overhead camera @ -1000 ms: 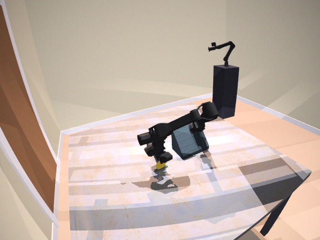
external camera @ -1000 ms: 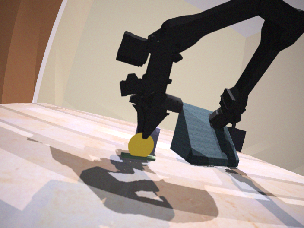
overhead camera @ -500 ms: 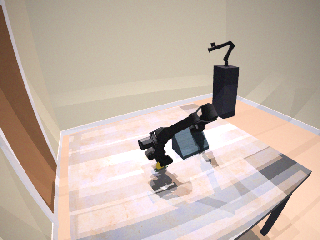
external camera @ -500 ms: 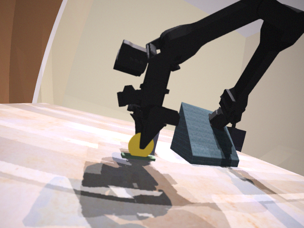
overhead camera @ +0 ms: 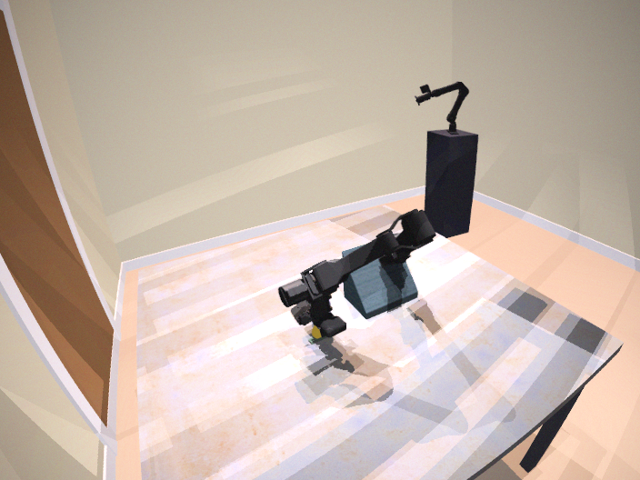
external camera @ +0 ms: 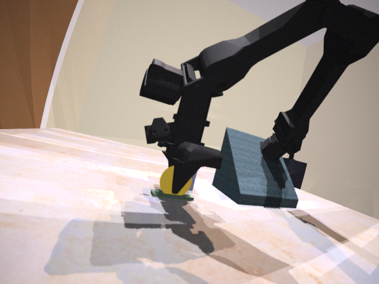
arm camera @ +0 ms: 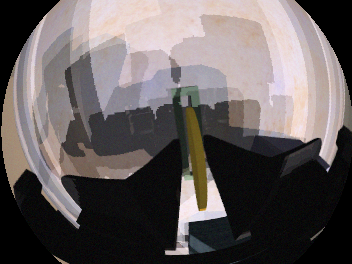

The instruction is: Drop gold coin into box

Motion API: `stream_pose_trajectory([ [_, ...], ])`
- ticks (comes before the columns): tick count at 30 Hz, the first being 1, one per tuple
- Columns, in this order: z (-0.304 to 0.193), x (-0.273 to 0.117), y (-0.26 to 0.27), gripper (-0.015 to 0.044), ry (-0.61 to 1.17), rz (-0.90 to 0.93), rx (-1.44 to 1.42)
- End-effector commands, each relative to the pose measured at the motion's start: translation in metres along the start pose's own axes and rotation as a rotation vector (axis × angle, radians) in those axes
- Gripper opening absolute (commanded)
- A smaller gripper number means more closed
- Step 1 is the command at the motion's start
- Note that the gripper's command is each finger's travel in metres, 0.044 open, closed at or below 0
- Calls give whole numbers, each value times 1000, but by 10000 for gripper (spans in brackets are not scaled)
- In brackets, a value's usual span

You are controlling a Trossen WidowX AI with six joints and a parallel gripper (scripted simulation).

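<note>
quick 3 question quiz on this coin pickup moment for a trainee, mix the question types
1. True or false: the gold coin has been lifted out of the dark-green holder.
2. In the wrist view, where do the gripper fingers stand?
A. both on one side of the coin
B. one on each side of the coin's thin edge
C. high above the coin
3. Short answer: what large thing sits on the table under the arm?

Key
1. False: its bottom edge sits in the holder.
2. B, with a light gap showing beside the coin.
3. A blue-grey wedge block.
</note>
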State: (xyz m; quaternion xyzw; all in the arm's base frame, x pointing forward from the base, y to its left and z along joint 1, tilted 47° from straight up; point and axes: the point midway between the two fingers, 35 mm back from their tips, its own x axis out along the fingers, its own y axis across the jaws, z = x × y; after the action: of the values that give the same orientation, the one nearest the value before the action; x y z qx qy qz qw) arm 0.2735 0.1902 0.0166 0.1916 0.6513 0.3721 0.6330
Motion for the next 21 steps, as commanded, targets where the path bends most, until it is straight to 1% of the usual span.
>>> stream_pose_trajectory([
  [1,-2,2,1,3,4,5,6],
  [11,-2,1,1,0,4,5,6],
  [21,2,-21,-2,0,4,-2,6],
])
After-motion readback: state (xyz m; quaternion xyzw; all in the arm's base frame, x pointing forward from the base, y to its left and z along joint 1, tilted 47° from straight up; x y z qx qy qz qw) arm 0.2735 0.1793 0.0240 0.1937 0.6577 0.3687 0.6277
